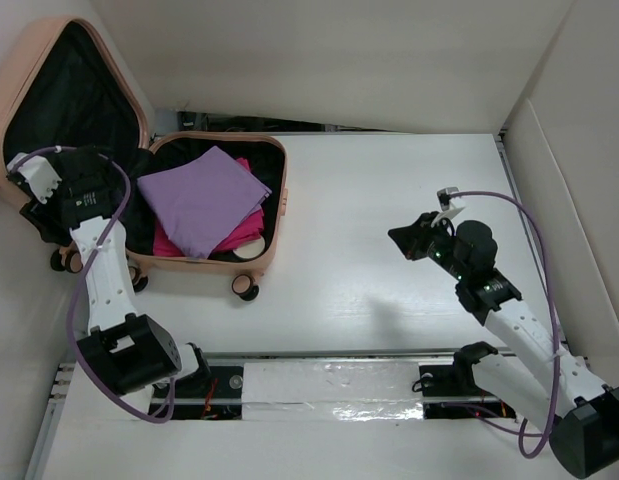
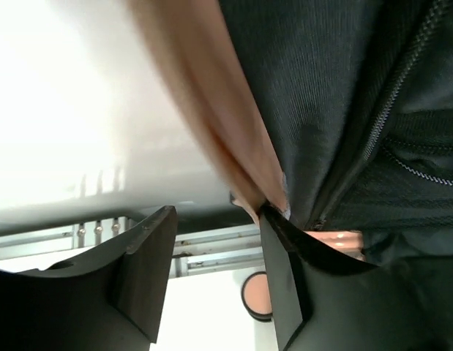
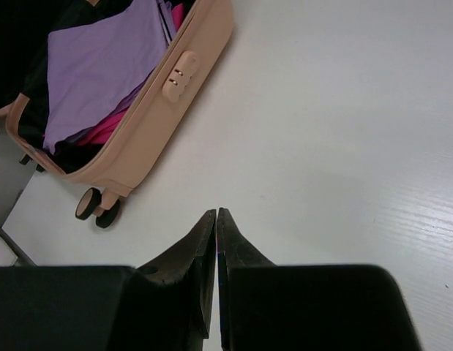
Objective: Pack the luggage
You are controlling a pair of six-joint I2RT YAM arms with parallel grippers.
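The luggage [image 1: 74, 95] is cut by the top view's left edge, its peach rim [image 2: 211, 124] blurred close up; purple cloth [image 1: 202, 198] hides most of the pink garment [image 1: 244, 232]

There is one luggage [image 1: 199, 267] on one desk [image 1: 389, 200]. Inside the luggage, one purple cloth [image 1: 202, 195] lies on top. Pink cloth [image 1: 241, 236] peeks out under it, and I cannot tell if that is one piece or more. One lock [image 3: 178, 75] sits on the luggage's side. There are two robot arms: the left arm [image 1: 104, 270] right by the luggage and the right arm [image 1: 519, 335] far from it. There are two purple cords [image 1: 555, 290], one on each arm.
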